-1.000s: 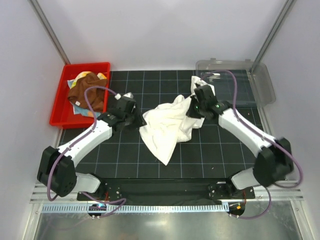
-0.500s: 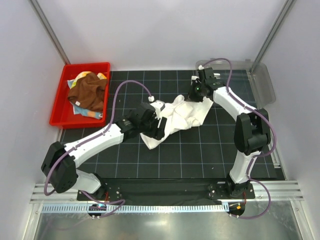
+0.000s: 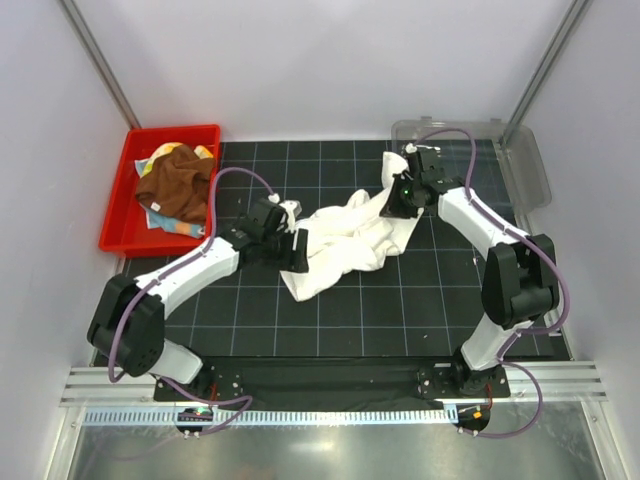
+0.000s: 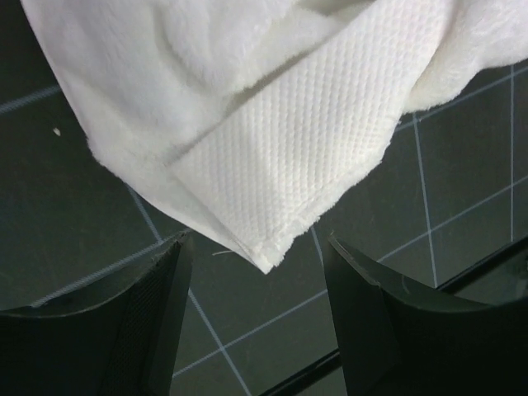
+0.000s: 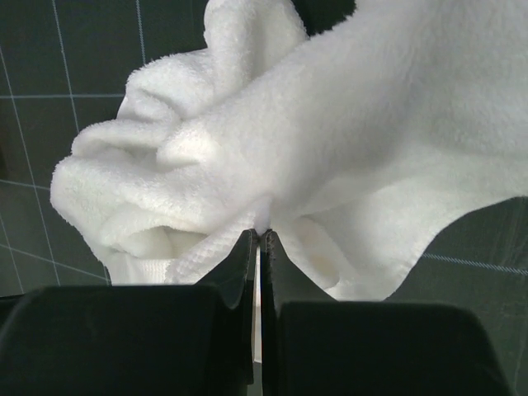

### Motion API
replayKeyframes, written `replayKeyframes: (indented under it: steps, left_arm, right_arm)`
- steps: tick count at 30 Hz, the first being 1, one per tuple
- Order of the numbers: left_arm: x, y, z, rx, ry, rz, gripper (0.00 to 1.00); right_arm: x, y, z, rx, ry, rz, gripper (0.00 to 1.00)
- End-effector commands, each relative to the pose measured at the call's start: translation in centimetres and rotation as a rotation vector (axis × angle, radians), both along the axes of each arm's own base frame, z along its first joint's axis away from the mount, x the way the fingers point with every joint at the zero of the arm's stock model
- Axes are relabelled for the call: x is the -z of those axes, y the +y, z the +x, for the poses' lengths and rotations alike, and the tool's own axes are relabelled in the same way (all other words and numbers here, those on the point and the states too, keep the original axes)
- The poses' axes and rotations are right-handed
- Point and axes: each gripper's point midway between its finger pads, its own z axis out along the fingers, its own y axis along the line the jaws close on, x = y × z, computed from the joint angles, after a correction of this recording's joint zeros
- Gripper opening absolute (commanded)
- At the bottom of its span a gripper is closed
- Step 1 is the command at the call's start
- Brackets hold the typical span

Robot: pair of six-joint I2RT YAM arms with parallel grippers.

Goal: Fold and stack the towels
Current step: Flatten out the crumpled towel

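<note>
The large white towel (image 3: 345,245) lies crumpled on the black grid mat. My right gripper (image 3: 398,205) is shut on a pinched fold of the white towel (image 5: 346,140) at its right end. My left gripper (image 3: 292,248) is open just above the mat at the towel's left edge; a folded corner of the white towel (image 4: 297,157) lies ahead of the fingertips, not between them. The rust-brown towel (image 3: 178,187) lies in the red bin on top of the yellow printed towel (image 3: 170,152) and the light blue spotted towel (image 3: 172,225).
The red bin (image 3: 120,205) stands at the back left of the mat. A clear plastic tub (image 3: 515,165) stands at the back right, behind my right arm. Grey walls enclose the table on both sides.
My left gripper has pulled back left and now sits open at the towel's left edge. My right gripper moved slightly down-right, still holding the towel, which has spread a little.
</note>
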Motion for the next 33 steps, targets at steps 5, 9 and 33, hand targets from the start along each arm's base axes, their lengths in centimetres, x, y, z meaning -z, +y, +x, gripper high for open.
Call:
replayKeyframes:
  steps: [5, 9, 33]
  left_arm:
    - [2.2, -1.7, -2.6, -0.017, 0.111, -0.156, 0.67]
    - [2.7, -1.5, -2.8, -0.007, 0.103, -0.148, 0.69]
    - [3.9, -3.5, 1.0, 0.047, 0.107, -0.245, 0.62]
  right_arm:
    - [0.6, -3.5, -2.0, 0.068, 0.030, -0.110, 0.01]
    - [0.8, -4.4, -3.7, 0.086, 0.034, -0.113, 0.01]
    - [0.7, -4.7, -5.1, 0.070, 0.021, -0.118, 0.01]
